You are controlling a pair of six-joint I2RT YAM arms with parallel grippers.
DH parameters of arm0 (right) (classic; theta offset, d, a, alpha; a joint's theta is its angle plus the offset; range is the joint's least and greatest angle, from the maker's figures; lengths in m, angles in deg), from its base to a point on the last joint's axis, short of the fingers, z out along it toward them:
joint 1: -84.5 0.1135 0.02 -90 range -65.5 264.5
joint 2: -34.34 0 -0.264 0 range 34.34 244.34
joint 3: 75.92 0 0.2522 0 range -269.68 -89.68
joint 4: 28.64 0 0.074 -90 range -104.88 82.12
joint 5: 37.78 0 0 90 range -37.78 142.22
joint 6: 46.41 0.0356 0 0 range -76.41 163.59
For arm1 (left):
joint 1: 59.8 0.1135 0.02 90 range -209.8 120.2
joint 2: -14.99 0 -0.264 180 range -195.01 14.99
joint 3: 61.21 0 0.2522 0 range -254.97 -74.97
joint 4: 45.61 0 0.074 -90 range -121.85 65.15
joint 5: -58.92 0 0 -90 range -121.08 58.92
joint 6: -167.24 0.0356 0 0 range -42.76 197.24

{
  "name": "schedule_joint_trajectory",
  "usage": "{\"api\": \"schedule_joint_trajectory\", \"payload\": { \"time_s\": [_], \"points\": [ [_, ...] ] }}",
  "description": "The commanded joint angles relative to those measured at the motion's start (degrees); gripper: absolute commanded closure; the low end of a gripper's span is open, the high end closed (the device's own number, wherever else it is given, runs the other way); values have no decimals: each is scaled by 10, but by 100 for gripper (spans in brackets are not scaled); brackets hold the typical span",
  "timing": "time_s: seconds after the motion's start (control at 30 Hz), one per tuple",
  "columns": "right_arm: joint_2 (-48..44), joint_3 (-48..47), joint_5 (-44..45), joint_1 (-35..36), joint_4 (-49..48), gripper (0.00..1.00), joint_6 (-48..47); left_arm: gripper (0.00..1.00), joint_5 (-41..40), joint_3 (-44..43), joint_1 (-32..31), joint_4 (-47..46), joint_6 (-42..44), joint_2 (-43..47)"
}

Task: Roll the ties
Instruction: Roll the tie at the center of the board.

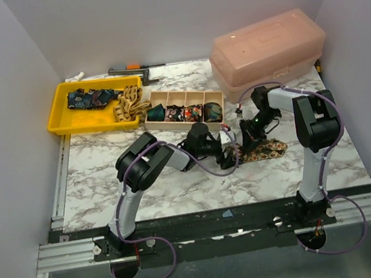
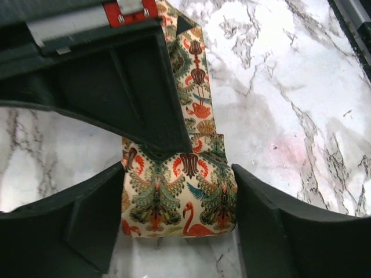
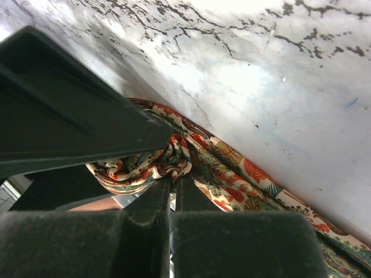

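Observation:
One multicoloured patterned tie (image 1: 269, 149) lies on the marble table (image 1: 109, 185) at centre right, part of it rolled. In the left wrist view its rolled end (image 2: 179, 200) sits between my left gripper's (image 2: 177, 194) two fingers, which touch both sides of the roll. The flat strip runs away from it. My right gripper (image 3: 173, 184) has its fingers almost together, pinching bunched cloth of the same tie (image 3: 243, 174). In the top view the left gripper (image 1: 229, 159) and right gripper (image 1: 248, 140) meet over the tie's left end.
A yellow tray (image 1: 64, 122) at back left holds loose ties. A wooden divided box (image 1: 155, 101) beside it holds several rolled ties. A pink lidded plastic box (image 1: 266, 50) stands at back right. A tool with an orange handle (image 1: 134, 67) lies by the back wall.

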Motion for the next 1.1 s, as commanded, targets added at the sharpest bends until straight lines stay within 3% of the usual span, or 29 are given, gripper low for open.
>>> {"api": "schedule_joint_trajectory", "payload": {
  "time_s": [0.0, 0.2, 0.3, 0.53, 0.67, 0.8, 0.9, 1.0, 1.07],
  "points": [
    [58, 41, 194, 15, -128, 100, -18, 35, -20, -12, -14, -25, -5, -37],
    [47, 25, 117, 16, -104, 99, -12, 73, -93, 4, -17, 81, 42, -11],
    [11, 5, 80, 12, -63, 82, -12, 86, -110, 30, -13, 165, 82, 26],
    [-60, -33, -45, -4, 6, 52, -17, 88, -134, 30, -9, 338, 129, 54],
    [-54, -31, -132, 6, 9, 43, -3, 84, -136, 0, -9, 389, 112, 50],
    [-20, -39, -136, 25, 7, 44, 3, 81, -139, -28, -10, 423, 92, 42],
    [0, -43, -110, 31, 9, 51, -1, 80, -142, -39, -10, 436, 89, 41],
    [13, -42, -77, 32, 14, 70, -14, 80, -140, -45, -10, 446, 89, 41],
    [18, -42, -45, 31, 10, 93, -21, 78, -138, -46, -10, 447, 91, 42]
  ]
}}
